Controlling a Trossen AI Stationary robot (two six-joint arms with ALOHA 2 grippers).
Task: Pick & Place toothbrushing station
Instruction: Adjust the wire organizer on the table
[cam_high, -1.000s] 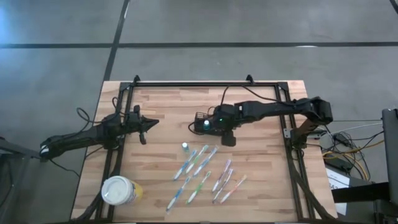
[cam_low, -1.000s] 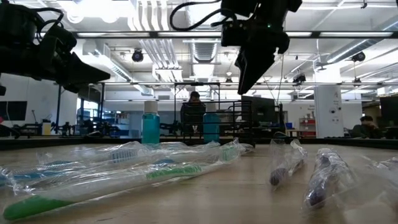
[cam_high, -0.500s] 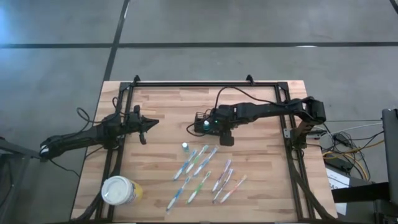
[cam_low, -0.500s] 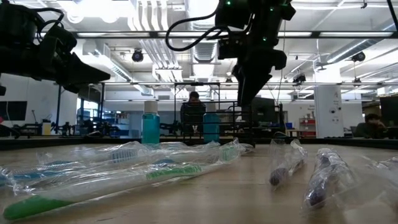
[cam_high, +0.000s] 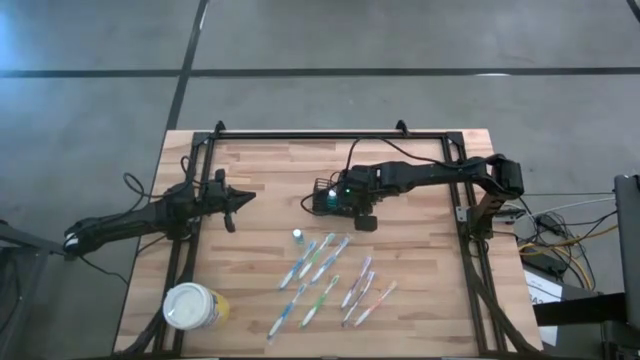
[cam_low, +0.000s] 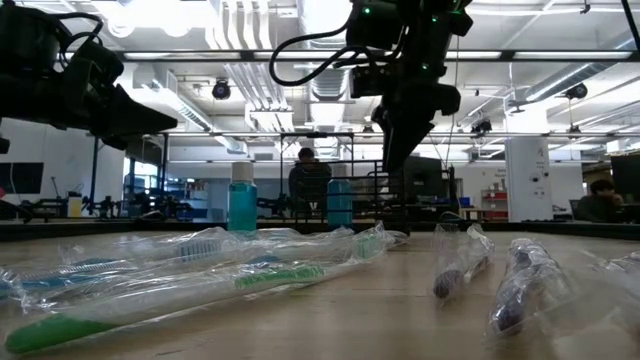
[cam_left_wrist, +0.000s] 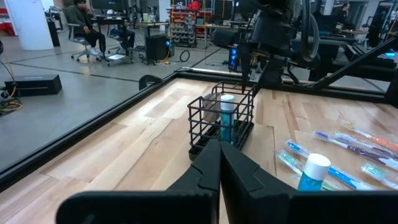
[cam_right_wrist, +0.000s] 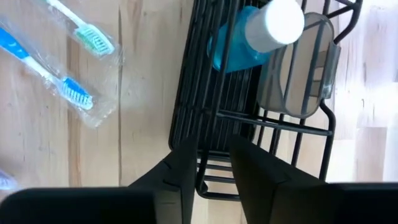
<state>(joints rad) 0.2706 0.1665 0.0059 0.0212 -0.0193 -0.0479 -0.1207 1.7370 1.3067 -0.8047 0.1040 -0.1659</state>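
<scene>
Black wire caddy (cam_left_wrist: 222, 122) upright, right gripper (cam_right_wrist: 211, 165) straddling its rim

The right tool (cam_right_wrist: 208, 163) points downward with fingers narrowly apart, while the left tool (cam_left_wrist: 219, 163) waits closed, held level.

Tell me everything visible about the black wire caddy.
The black wire caddy is an open-topped rectangular basket of thin dark bars, standing upright on the wooden table near its middle. Inside stand a blue bottle with a white cap and a clear container. The right gripper straddles its rim.
</scene>
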